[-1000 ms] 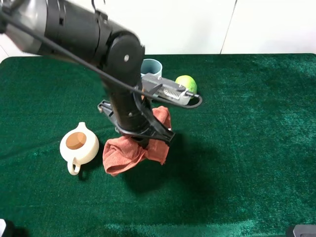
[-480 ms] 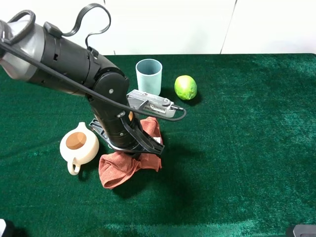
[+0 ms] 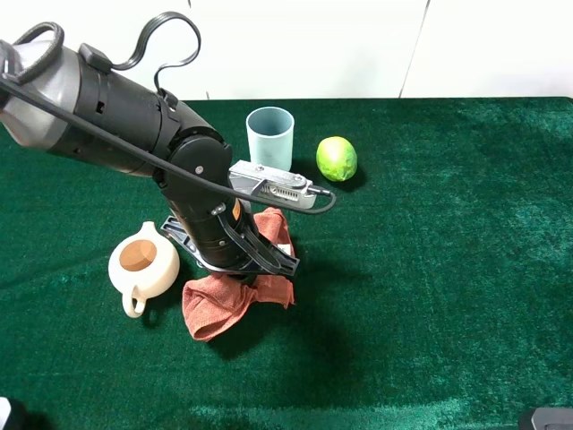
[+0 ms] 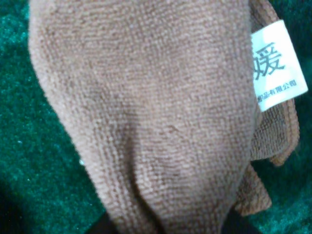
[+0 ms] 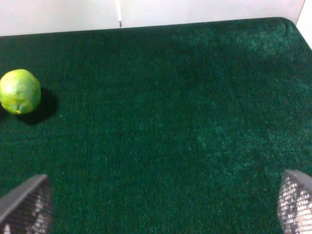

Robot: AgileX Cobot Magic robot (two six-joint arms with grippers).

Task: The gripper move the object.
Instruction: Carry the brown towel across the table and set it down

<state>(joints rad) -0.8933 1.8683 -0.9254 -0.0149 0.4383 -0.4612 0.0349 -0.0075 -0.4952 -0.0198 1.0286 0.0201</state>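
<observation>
On green felt point(image 3: 448, 269), crumpled rust-brown towel point(image 3: 210, 309), white tag point(image 4: 279, 65), pinched in left end effector point(image 3: 253, 271)

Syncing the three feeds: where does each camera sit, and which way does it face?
Exterior high: mounted high, looking down on the green table; the left arm shows over the brown cloth.
Left wrist: close over the cloth, which bunches into the left hand.
Right wrist: faces across the table toward the wall; the open right hand shows its fingertips.
Shared: exterior and right wrist both see the lime.
</observation>
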